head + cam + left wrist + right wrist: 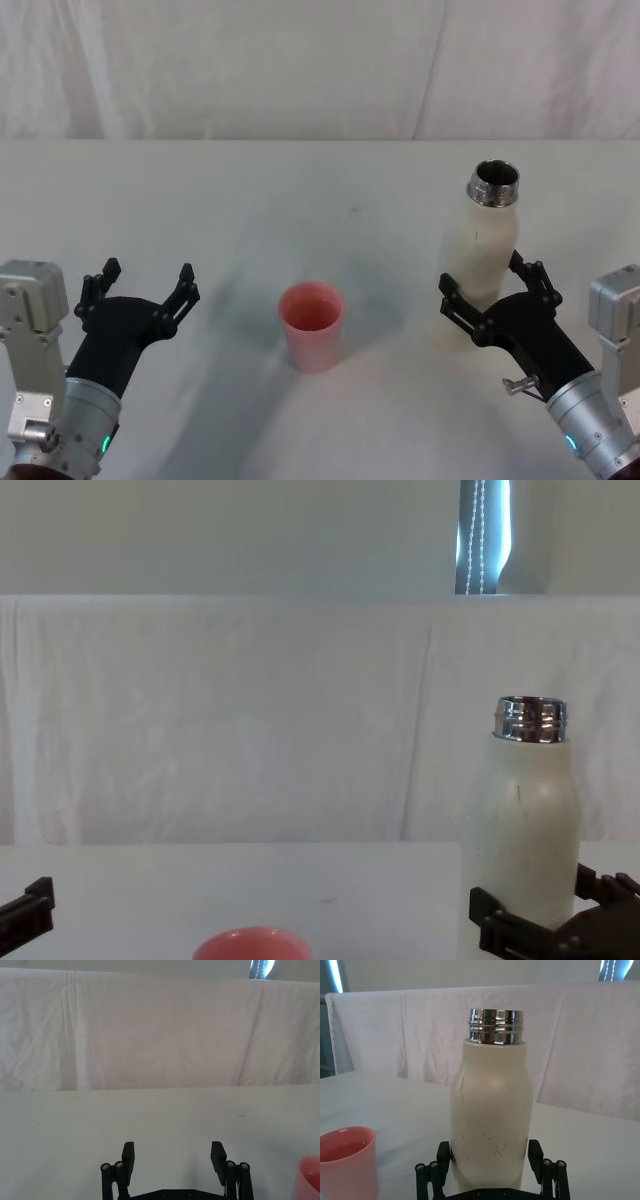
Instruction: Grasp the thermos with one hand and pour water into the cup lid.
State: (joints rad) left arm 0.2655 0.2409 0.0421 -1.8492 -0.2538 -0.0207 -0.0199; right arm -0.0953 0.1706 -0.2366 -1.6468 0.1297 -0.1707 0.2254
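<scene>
The thermos stands upright on the right of the table, cream-white with a shiny open steel neck; it also rises in the right wrist view and the chest view. My right gripper is open, a finger on each side of the thermos's lower body. The pink-red cup lid stands upright near the table's middle, left of the thermos. My left gripper hovers open at the front left with nothing between its fingers.
The white table runs back to a draped white cloth wall. Bare surface lies between the cup lid and the thermos, and behind both.
</scene>
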